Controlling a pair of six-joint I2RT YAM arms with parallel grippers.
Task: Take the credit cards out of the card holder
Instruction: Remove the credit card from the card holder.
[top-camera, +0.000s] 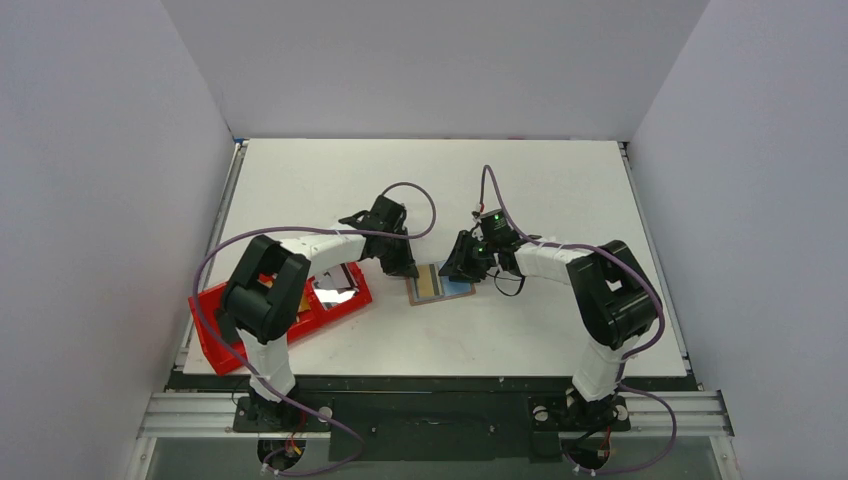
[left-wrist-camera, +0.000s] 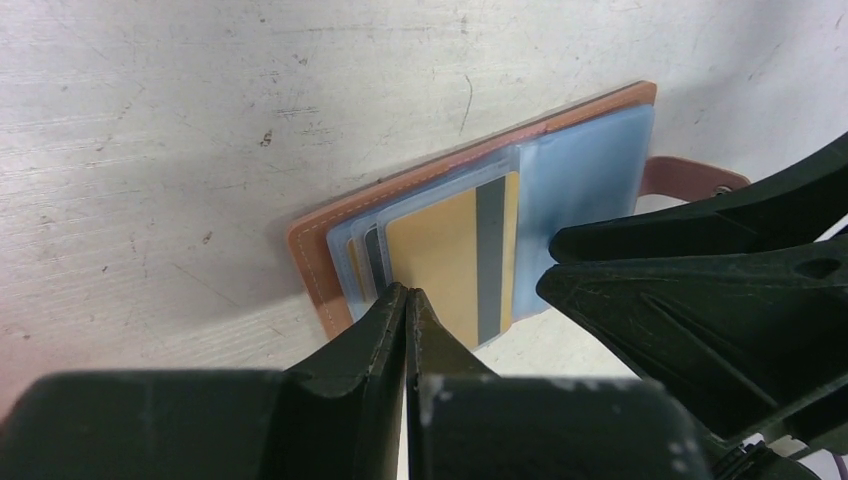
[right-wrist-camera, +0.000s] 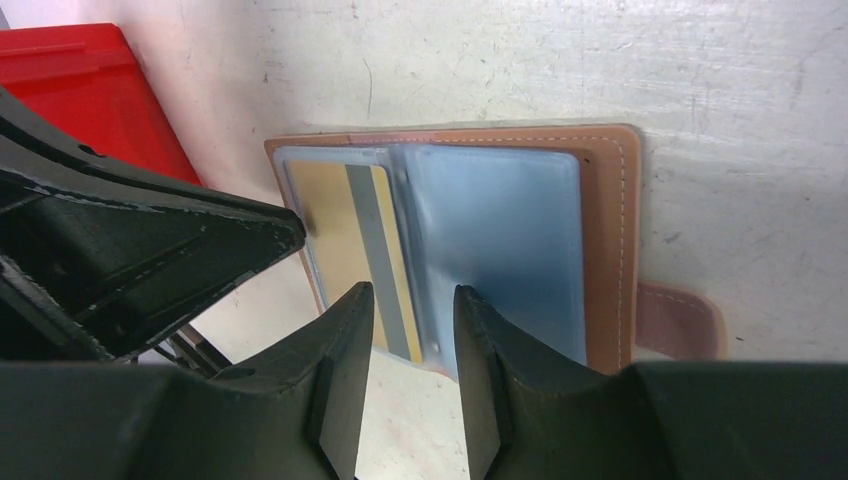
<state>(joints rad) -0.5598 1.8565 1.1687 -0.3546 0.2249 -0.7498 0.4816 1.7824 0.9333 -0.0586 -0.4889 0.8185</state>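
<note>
L fingers (left-wrist-camera: 370, 332) pressed tog, tips down | R fingers (right-wrist-camera: 340, 345) apart, narrow gap

The card holder (top-camera: 440, 284) lies opened flat on the tabletop (top-camera: 500, 180) between the left tool (left-wrist-camera: 408, 296) and the right tool (right-wrist-camera: 412, 300). Its tan stitched leather faces down. Its snap tab (right-wrist-camera: 680, 320) sticks out from the edge farthest from the left tool. Pale blue clear sleeves (right-wrist-camera: 500, 230) fan across the inside. A gold credit card (left-wrist-camera: 440, 262) with a grey stripe sits in a sleeve just ahead of the left tool's closed tips, and a dark card edge shows beside it.
</note>
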